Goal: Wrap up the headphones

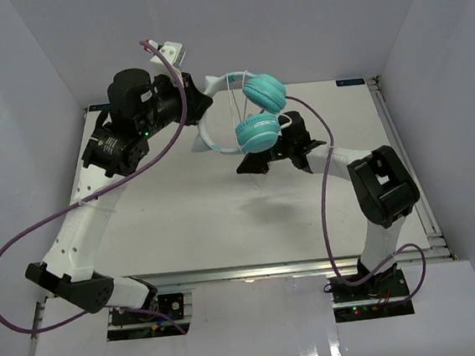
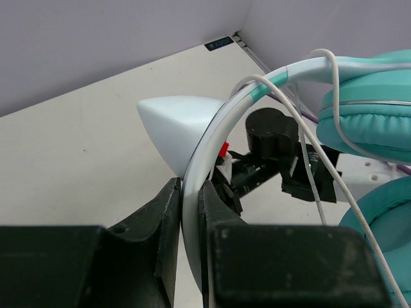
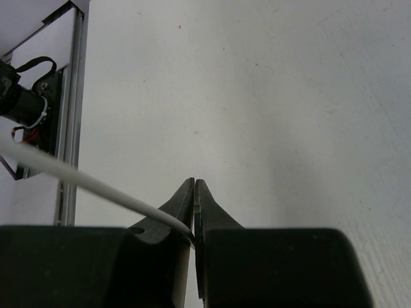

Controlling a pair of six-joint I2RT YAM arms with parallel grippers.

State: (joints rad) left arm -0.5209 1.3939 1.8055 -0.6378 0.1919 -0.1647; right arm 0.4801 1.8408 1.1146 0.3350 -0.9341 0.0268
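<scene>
The headphones hang in the air over the back of the table, with two teal ear cups [image 1: 263, 91] [image 1: 257, 131] and a white headband [image 1: 204, 141]. My left gripper [image 1: 205, 107] is shut on the headband [image 2: 218, 128], which runs up between its jaws [image 2: 191, 186] next to a white pointed ear piece [image 2: 172, 123]. The thin pale cord [image 2: 321, 173] loops over the band and down past the cups [image 2: 372, 122]. My right gripper [image 1: 255, 166] sits just below the cups. Its jaws [image 3: 194, 183] are shut on the cord [image 3: 83, 179], which enters from the left.
Thick purple robot cables [image 1: 72, 212] [image 1: 328, 203] arc over both arms. A metal rail [image 1: 403, 153] runs along the table's right edge, and white walls close in the sides and back. An arm base with wiring [image 3: 26, 106] shows beyond the table's near rail.
</scene>
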